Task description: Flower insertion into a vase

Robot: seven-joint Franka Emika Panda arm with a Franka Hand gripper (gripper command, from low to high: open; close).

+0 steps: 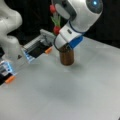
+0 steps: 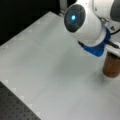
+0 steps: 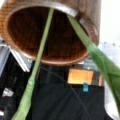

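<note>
A dark brown, wood-coloured vase stands upright on a pale grey table, a plain cylinder taller than it is wide. In both front views the arm's white and blue wrist hangs directly over it, hiding its mouth. The gripper itself is not visible in any view, so whether it is open or closed, and whether it has hold of anything, cannot be told.

In the wrist view the vase fills the top of the frame, its round dark mouth facing the camera. A thin green stem runs from near the camera into the mouth, and a broad green leaf crosses the rim on the other side. So the flower's stem is already inside the vase.

In a front view, red blooms and green leaves show just behind the wrist, above the vase.

Beyond the vase, towards a front view's left, lies a grey fixture with orange tabs.

Likely risks: the vase is free-standing, so a sideways push from the wrist or a drag on the stem could tip it. The leaf resting on the rim could catch and pull the flower back out.
</note>
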